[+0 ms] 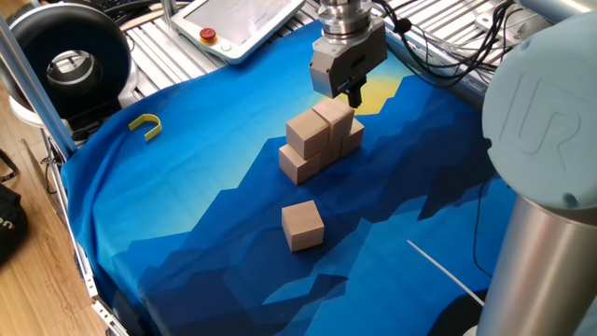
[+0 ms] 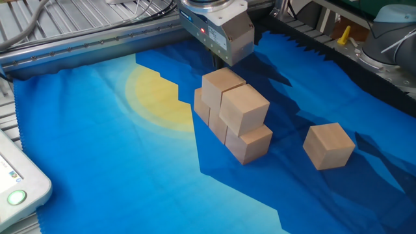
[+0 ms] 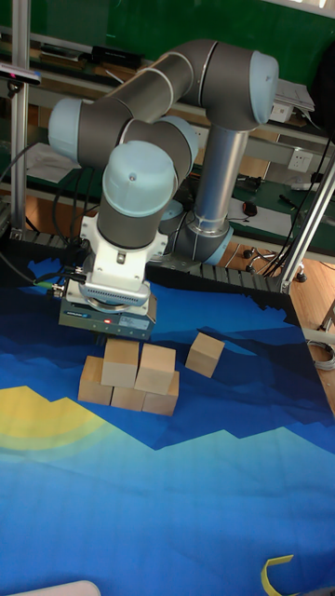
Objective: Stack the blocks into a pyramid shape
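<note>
Nearest in one fixed view is the lone block point(image 1: 302, 225), sitting by itself on the blue cloth point(image 1: 187, 233), well apart from the rest. That one's not yet placed, and by my reckoning it's the cap.

Behind it stands the stack point(image 1: 320, 140): three cubes in a bottom row, two on top, all touching & fairly square. So approx. five of six are in, two tiers done, one cube left to go on the very top.

Farther back again is my gripper point(image 1: 351, 92), hanging just above the far end of the stack and carrying nothing. My fingers are nearly together; the body hides them in the other fixed view & the tall fixed view, and in the first they're dark.

Off to the side, near the cloth's edge, lies the yellow hook point(image 1: 145, 124), no part of this job.
</note>
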Controlling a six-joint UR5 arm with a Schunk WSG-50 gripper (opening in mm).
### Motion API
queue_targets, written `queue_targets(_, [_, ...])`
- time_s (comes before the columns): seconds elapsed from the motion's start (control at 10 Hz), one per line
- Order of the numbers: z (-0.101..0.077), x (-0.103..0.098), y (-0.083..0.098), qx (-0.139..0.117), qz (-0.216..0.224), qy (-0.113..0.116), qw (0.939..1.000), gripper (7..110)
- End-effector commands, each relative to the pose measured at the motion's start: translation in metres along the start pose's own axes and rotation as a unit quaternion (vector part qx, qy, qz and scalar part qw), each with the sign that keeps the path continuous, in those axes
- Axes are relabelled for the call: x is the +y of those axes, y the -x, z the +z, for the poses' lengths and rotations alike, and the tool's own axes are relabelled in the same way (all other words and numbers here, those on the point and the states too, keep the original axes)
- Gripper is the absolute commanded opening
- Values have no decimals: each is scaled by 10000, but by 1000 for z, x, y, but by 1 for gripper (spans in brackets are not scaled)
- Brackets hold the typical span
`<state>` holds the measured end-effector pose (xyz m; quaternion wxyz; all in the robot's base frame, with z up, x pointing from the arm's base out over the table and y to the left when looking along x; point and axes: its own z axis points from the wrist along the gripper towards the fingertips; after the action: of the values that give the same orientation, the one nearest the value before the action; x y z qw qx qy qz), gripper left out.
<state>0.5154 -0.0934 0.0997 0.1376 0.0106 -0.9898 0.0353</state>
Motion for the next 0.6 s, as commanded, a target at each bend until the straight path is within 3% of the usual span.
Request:
queue_targets(0.0, [0, 8, 0, 12, 53, 164, 9999, 7])
queue_targets(0.5, [-4, 7, -2, 58, 68, 165, 9998, 7])
